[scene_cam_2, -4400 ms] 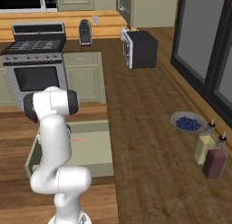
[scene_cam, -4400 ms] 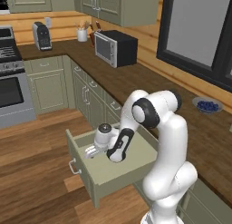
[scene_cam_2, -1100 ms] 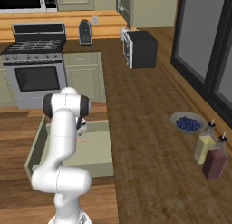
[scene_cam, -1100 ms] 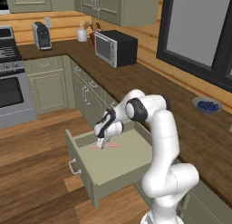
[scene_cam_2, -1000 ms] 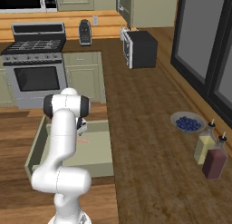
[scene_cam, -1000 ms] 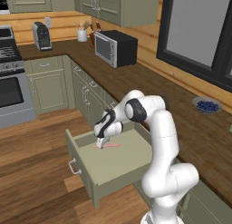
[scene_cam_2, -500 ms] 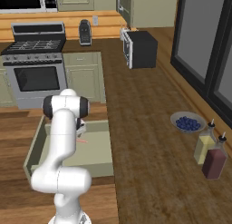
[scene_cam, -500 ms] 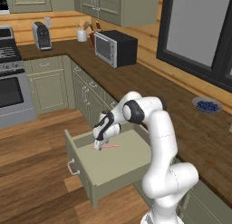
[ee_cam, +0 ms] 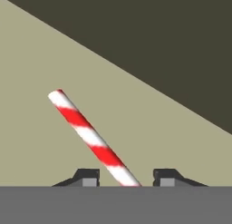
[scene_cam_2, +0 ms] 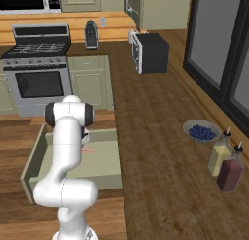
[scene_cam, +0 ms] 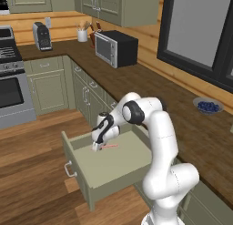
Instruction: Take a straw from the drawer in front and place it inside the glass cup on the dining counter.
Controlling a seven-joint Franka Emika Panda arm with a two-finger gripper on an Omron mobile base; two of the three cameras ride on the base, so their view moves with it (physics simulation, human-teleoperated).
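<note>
Down inside the open drawer (scene_cam: 113, 167) the pincer (scene_cam: 95, 146) is lowered to the floor panel, its tips set over one end of the straw (scene_cam: 109, 146). From the hand camera the straw (ee_cam: 93, 139) is seen lying flat on the pale drawer bottom, red-and-white striped, running slantwise and passing between the two fingertips (ee_cam: 86, 176). The jaws are held apart, one on each side of the straw with a gap left on both sides; nothing is clamped yet. Such a straddling stance is judged to be chosen so that a thin, light stick can be caught across its width rather than pushed along the panel. Because the straw crosses the gap at an angle, it may be expected to roll or swing when the fingers close.

From the right base camera the drawer (scene_cam_2: 104, 168) is seen pulled well out of the green cabinets, which leaves room for the arm to reach down from above, and a sliver of the straw (scene_cam_2: 88, 150) is visible beside the arm. The step in hand is judged to be the grasp; carrying the straw to the glass cup is not yet begun.
</note>
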